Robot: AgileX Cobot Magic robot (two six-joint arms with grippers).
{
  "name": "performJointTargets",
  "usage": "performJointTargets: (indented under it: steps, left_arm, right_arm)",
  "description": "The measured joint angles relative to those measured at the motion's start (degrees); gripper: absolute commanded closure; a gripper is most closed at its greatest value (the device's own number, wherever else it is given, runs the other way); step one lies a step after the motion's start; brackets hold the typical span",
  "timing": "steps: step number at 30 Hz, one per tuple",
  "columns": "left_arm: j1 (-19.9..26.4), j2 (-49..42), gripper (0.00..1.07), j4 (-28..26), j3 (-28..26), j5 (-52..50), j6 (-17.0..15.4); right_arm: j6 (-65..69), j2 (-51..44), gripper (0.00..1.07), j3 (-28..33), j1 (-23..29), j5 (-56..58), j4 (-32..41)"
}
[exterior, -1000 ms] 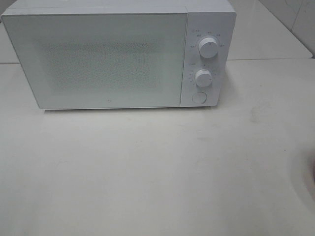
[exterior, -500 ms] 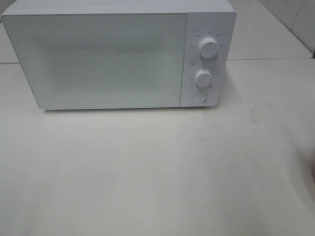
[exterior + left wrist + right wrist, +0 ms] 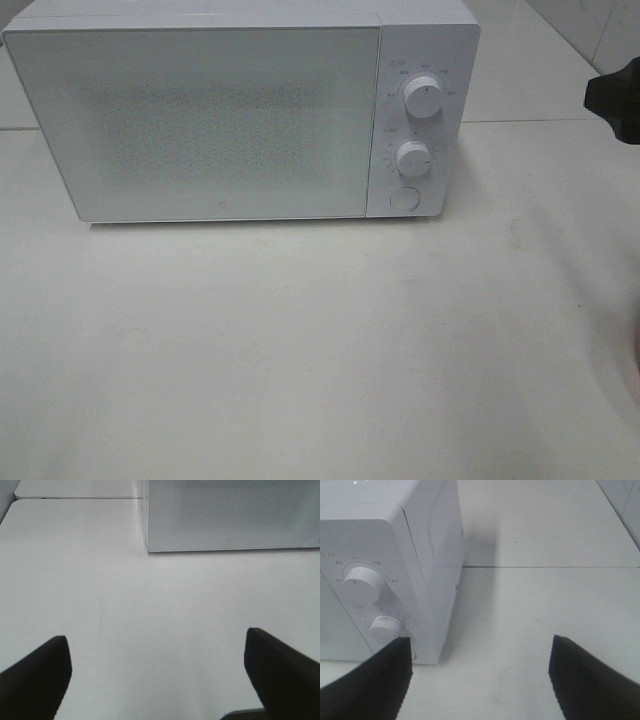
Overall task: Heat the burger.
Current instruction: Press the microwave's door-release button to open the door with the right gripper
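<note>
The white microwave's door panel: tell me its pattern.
White door panel with fine dotted mesh; clearest in exterior high view.

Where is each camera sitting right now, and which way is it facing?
Exterior high: mounted above, looking down at the microwave front and the table; a dark part of the right arm shows at the right edge.
Left wrist: well above the table, behind the open left hand, facing the microwave's door corner.
Right wrist: behind the open right hand, facing the upper knob and the microwave's side.
Shared: exterior high and right wrist both show the upper knob.
</note>
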Motion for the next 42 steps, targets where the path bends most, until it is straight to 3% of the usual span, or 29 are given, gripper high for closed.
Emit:
performJointTargets:
  steps: [10,16,22,24,30,35,42]
  left_arm:
    - [0.0,0.0,0.20,0.0,0.0,0.0,0.0]
    - [0.0,0.0,0.20,0.0,0.0,0.0,0.0]
    - [0.0,0.0,0.20,0.0,0.0,0.0,0.0]
    - [0.0,0.0,0.20,0.0,0.0,0.0,0.0]
    - [0.0,0.0,0.20,0.0,0.0,0.0,0.0]
    - [0.0,0.0,0.20,0.0,0.0,0.0,0.0]
    - [0.0,0.0,0.20,0.0,0.0,0.0,0.0]
  right_arm:
    - [-1.4,6.1,0.32,2.7,0.0,-14.7,0.4]
    - [-7.6,9.6,0.32,8.4,2.0,-28.2,8.8]
    - [-16.5,12.9,0.32,12.4,9.7,-39.8,20.4]
    - [-19.1,15.6,0.32,13.4,14.8,-46.5,27.0]
    - [-19.9,18.8,0.32,13.6,18.3,-52.3,30.5]
    - [-20.5,25.1,0.32,13.5,25.4,-60.8,34.8]
    - [-20.5,30.3,0.32,13.5,31.1,-61.7,39.2]
